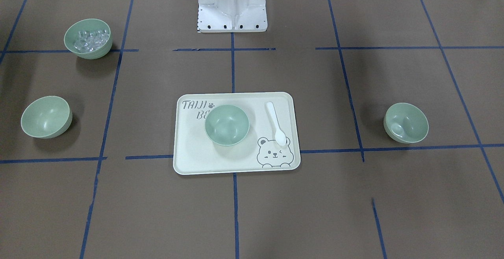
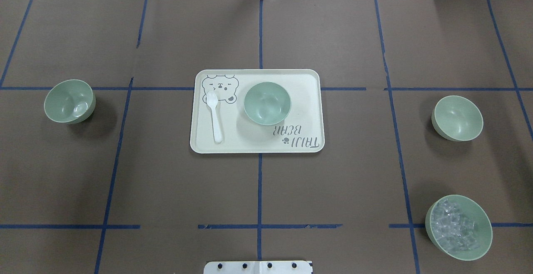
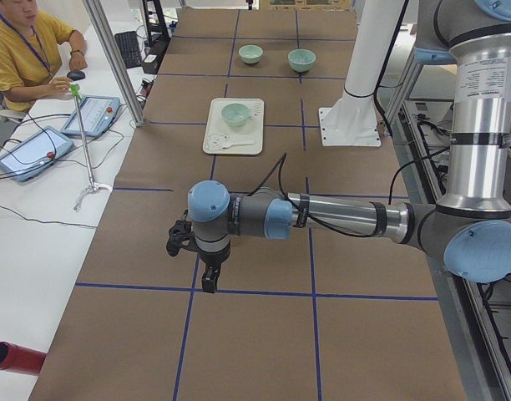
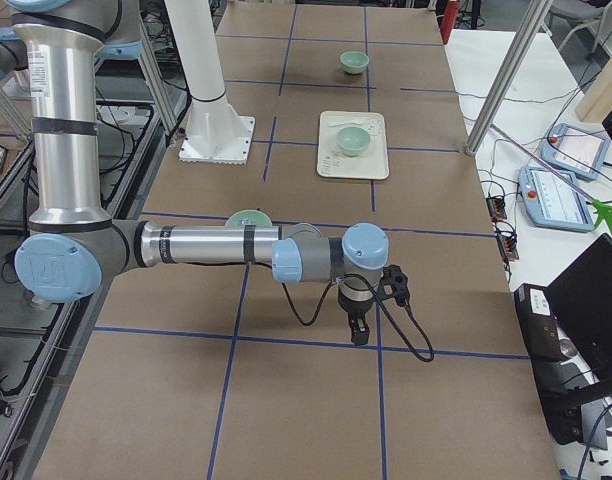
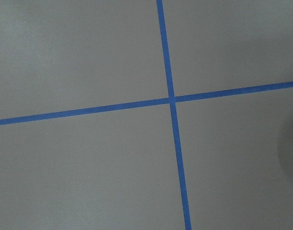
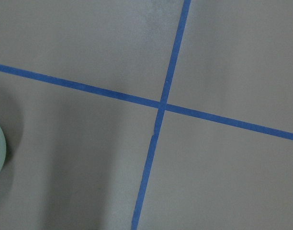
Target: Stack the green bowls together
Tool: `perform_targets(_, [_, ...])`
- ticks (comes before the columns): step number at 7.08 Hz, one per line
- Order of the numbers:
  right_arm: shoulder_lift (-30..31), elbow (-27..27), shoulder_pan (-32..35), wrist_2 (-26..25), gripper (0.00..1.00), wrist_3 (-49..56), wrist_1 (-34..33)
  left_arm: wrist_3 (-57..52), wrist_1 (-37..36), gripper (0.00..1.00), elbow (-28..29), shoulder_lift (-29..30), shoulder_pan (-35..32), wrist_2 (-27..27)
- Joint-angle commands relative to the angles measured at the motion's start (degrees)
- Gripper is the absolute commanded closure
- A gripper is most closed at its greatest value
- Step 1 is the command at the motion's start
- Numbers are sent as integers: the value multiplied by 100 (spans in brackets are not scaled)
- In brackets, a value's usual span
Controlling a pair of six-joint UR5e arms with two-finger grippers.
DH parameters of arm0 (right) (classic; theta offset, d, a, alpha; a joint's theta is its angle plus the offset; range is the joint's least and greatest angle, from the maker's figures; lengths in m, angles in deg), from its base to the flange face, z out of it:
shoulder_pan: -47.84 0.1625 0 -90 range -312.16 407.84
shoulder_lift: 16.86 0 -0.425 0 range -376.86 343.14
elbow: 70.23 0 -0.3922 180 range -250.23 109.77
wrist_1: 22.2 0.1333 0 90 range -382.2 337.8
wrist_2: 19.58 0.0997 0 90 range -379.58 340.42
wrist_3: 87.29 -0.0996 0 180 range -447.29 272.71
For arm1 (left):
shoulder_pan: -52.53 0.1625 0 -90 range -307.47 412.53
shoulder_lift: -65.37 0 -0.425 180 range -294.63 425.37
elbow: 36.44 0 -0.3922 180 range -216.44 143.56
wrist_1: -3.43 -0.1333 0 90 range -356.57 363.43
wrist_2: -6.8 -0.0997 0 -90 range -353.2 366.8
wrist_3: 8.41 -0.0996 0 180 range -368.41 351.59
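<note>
Pre-grasp stage. Can't tell jaw gap on left gripper or right gripper. Next: reaching for a green bowl, well away.

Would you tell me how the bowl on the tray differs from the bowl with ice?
The tray bowl is empty; the ice bowl holds clear ice cubes. The tray bowl stands on the tray beside a spoon; the ice bowl stands on the table. Both are pale green, round and upright.
</note>
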Motion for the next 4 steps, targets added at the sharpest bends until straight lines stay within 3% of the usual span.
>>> perform_targets(1, [-21,-7,-6,0,0,16,156,4,113,0,-17,0,0,0])
perform_targets(4, [-39,2,-41,9,0,-46,894,48,420,0,-219,167,429,0])
